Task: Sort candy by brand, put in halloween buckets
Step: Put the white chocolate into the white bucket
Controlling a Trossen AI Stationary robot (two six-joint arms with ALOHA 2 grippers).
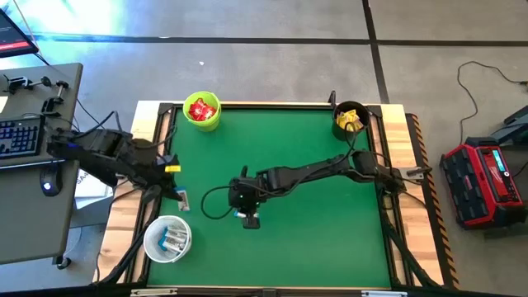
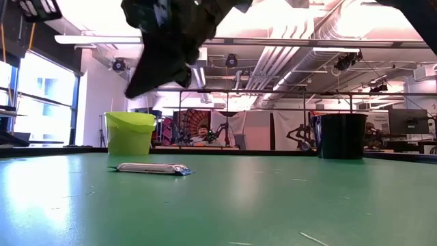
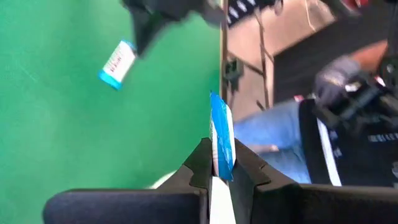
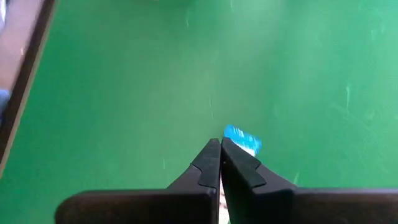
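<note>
Three buckets stand on the green mat: a lime green one [image 1: 202, 111] at the far left with red packets, a black one [image 1: 350, 120] at the far right with yellow packets, and a white one [image 1: 167, 239] at the near left with white-and-blue bars. My left gripper [image 1: 180, 198] hangs over the mat's left edge just beyond the white bucket, shut on a white-and-blue bar [image 3: 222, 140]. My right gripper [image 1: 250, 216] is shut and empty above the mat's middle. A second bar [image 2: 153, 169] lies flat on the mat below it. My left gripper pinches the white-and-blue bar between its two fingers, pads on its flat faces [image 3: 221, 163]. The fingers lie along the bar, whose blue end [image 3: 219, 109] sticks out past the fingertips. The bar is lifted clear of the table.
A wooden frame [image 1: 396, 132] borders the mat. A desk with a keyboard [image 1: 21, 136] stands left of the table, and a red device [image 1: 483, 181] sits on the floor to the right. A seated person [image 3: 292, 134] shows beyond the table edge.
</note>
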